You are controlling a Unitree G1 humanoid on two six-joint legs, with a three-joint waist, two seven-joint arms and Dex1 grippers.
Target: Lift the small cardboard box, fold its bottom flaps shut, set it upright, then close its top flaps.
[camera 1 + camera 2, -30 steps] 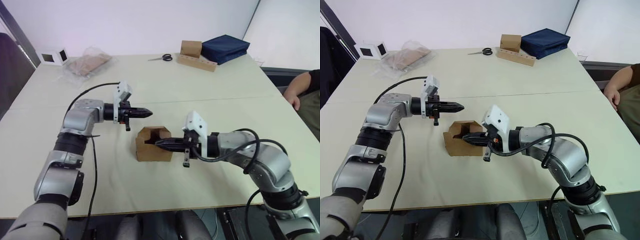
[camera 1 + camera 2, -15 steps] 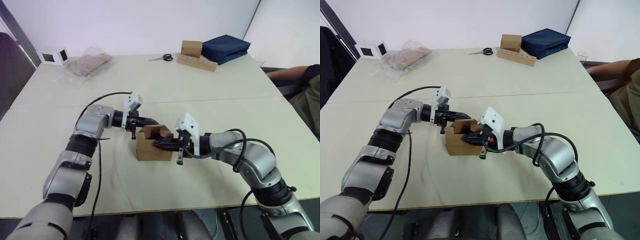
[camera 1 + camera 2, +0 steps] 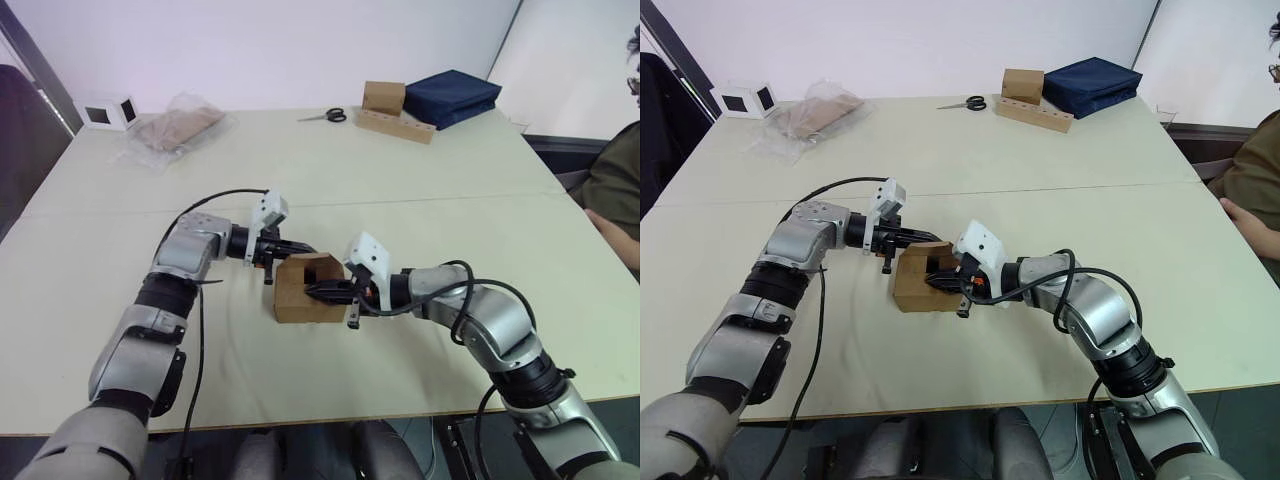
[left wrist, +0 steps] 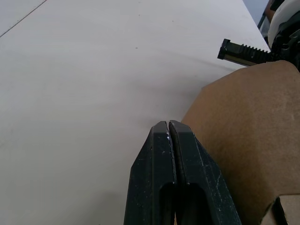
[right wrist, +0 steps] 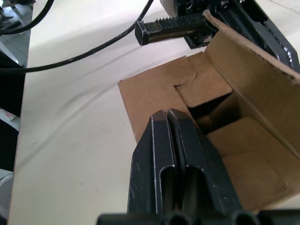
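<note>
At the left of the head view the left gripper (image 3: 300,248) reaches in with its fingers (image 4: 161,154) pressed together on nothing, the tips against the outer wall of the small cardboard box (image 3: 307,288), which sits at the middle of the frame on the pale tabletop (image 3: 420,160). From the right, the right gripper (image 3: 318,291) pokes into the box's open side, its fingers (image 5: 176,140) likewise clenched and empty. Inside, some flaps (image 5: 187,89) lie partly folded (whether bottom or top I cannot tell).

This looks like the flap-folding step, with the left gripper bracing. The next move probably calls for pushing the loose panels flat without shoving the box away.

Toward the upper left lies a clear bag (image 3: 172,128); scissors (image 3: 326,115) and a dark blue bag (image 3: 452,95) sit at the upper right, and a person (image 3: 617,175) sits at the right edge before white walls.
</note>
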